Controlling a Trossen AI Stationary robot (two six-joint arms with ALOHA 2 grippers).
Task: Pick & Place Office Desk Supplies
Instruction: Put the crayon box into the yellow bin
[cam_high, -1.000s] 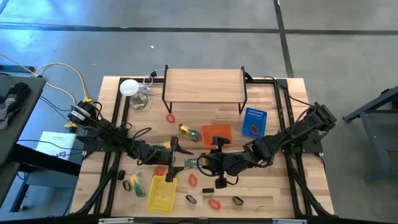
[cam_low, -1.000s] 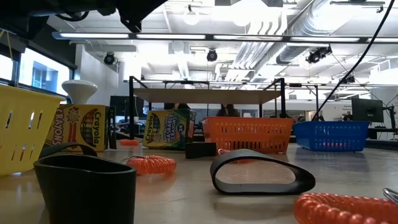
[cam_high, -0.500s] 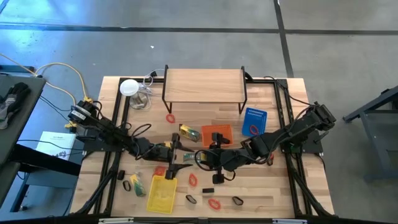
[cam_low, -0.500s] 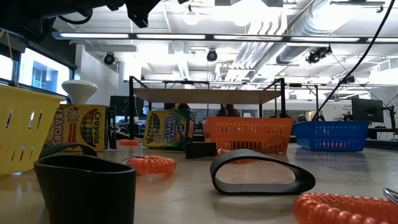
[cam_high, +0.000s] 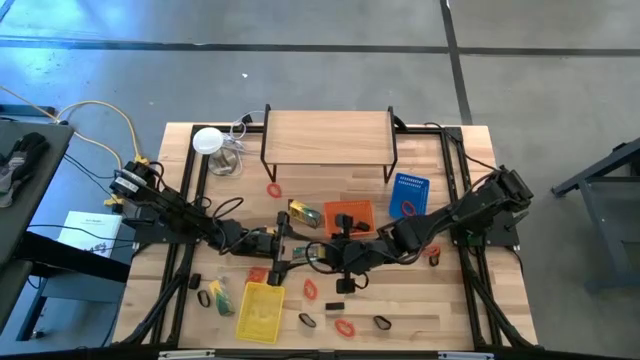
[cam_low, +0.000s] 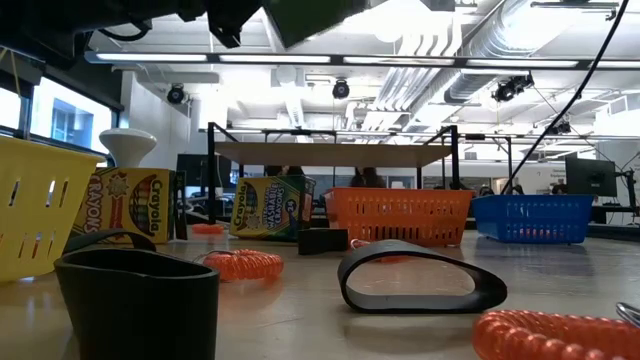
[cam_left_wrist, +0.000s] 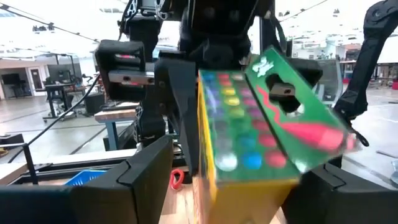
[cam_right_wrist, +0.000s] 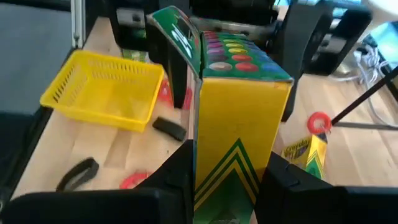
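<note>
The right gripper (cam_right_wrist: 227, 180) is closed tight on a crayon box (cam_right_wrist: 239, 118), with one finger on each yellow side. The box stands up, its green lid flipped open and the crayon tips showing. The left gripper (cam_left_wrist: 230, 180) is right at the same box, its fingers spread wide on both sides of it; I cannot tell if they touch. Past the box a yellow basket (cam_right_wrist: 102, 93) sits on the table. Near it lie black clips (cam_right_wrist: 169, 128) and a red band (cam_right_wrist: 319, 122).
</note>
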